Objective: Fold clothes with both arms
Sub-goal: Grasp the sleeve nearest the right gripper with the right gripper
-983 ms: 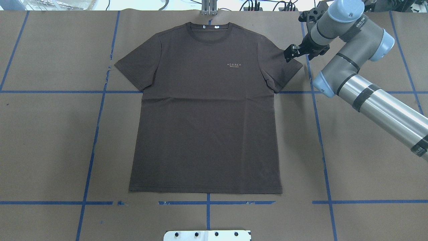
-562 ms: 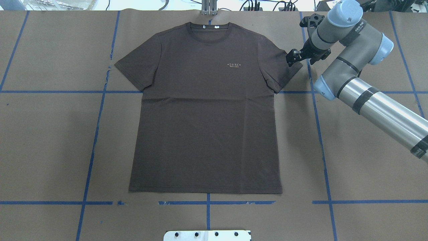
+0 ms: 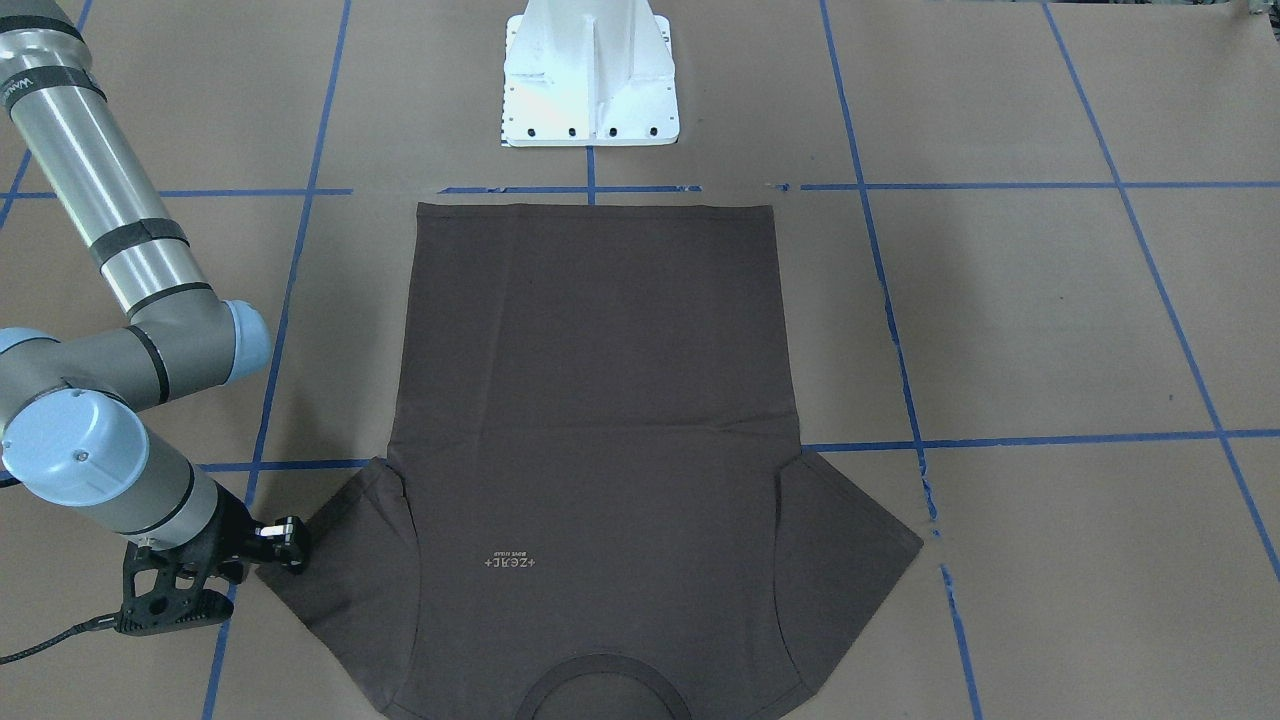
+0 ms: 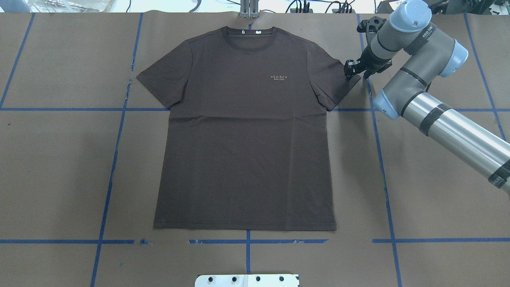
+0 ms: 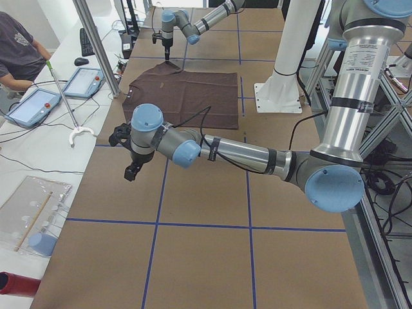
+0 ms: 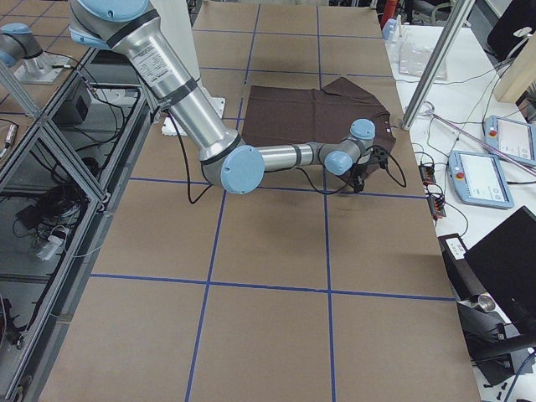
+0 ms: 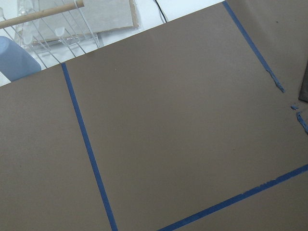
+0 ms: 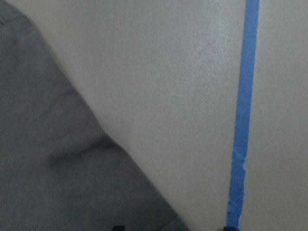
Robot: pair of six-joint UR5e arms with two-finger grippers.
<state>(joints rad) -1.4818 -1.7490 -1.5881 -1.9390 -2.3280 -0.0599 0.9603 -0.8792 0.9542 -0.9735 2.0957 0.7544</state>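
The dark brown-grey T-shirt (image 4: 245, 131) lies flat and face up on the paper-covered table, collar at the far edge; it also shows in the front-facing view (image 3: 590, 440). My right gripper (image 4: 352, 70) is low over the tip of the shirt's right-hand sleeve (image 4: 342, 81), also seen in the front-facing view (image 3: 285, 541). In the right wrist view its fingertips (image 8: 118, 227) stand apart with the sleeve edge (image 8: 72, 159) between them; it is closing and holds nothing yet. My left gripper (image 5: 132, 171) shows only in the exterior left view, over bare paper short of the shirt; I cannot tell whether it is open.
Blue tape lines (image 4: 378, 151) grid the brown paper. The white base pedestal (image 3: 590, 75) stands at the robot's side of the table. Tablets (image 5: 84, 82), cables and a seated person (image 5: 16, 48) are beyond the far edge. A clear rack (image 7: 62, 29) shows in the left wrist view.
My right gripper has shifted a little outward along the sleeve, down to its tip. The shirt has not moved.
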